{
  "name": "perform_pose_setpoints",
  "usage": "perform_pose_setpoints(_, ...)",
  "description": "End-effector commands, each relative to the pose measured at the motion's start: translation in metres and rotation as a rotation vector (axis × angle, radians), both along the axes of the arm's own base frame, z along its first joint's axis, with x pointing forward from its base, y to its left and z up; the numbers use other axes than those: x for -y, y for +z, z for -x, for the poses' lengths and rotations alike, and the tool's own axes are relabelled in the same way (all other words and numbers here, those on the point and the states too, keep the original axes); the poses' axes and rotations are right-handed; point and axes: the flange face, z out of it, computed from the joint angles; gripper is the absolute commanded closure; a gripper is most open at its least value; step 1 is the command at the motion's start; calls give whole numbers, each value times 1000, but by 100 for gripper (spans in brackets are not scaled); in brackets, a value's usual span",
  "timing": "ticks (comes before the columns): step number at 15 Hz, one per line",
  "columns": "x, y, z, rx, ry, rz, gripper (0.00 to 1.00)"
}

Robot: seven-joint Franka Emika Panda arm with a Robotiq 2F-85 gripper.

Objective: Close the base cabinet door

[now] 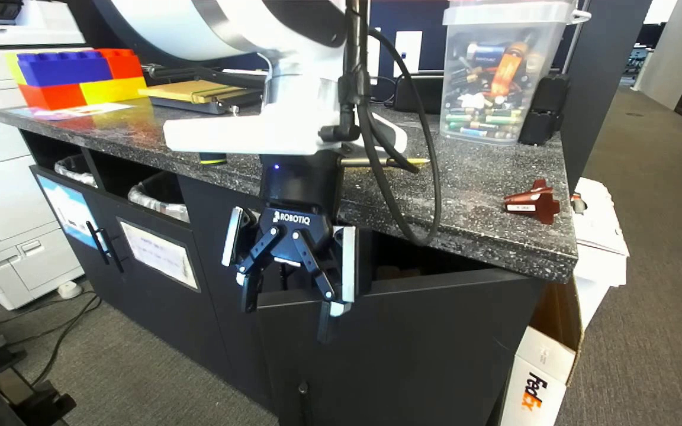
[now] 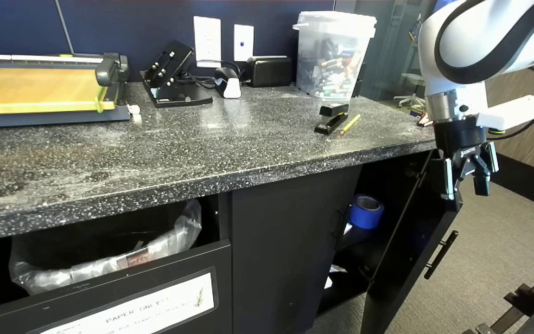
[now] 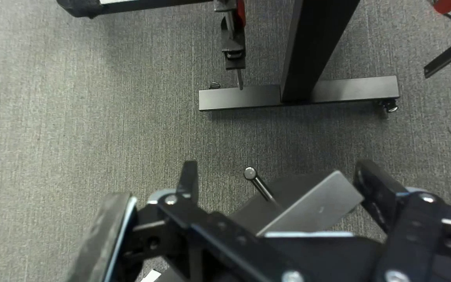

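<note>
Base cabinet door [image 1: 400, 361], swung open, its upper edge at the level of the fingers [image 1: 250, 296] and its panel extending below them. The lower edge is cut off in both exterior views; in the wrist view the black linkage [image 3: 229, 239] hides much of the panel. The arm [image 2: 471, 46] is cropped in both exterior views. Past the door from the fingers, the dark interior shows a roll of blue tape [image 2: 364, 217].

Fingers: spread wide, grasping nothing. In the wrist view the door's upper edge appears between them; contact cannot be told. The bar handle [image 2: 441, 255] lies below, apart.

Lettering: "ROBOTIQ" on the housing [image 1: 295, 228] just above the fingers; "FedEx" on a box [image 1: 539, 367] lower than the fingers; "PAPER ONLY" on a placard [image 2: 146, 310] under the worktop [image 2: 179, 148], well apart from the fingers, its smaller line blurred.
</note>
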Motion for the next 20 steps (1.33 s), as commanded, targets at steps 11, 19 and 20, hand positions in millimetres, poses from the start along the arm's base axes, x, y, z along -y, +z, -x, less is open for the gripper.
perform_pose_setpoints(11,-41,-42,-30,68,130,-44,0)
perform_pose_setpoints(19,-98,-50,-43,309,178,-93,0)
perform_pose_setpoints(20,-103,-55,-42,325,186,-94,0)
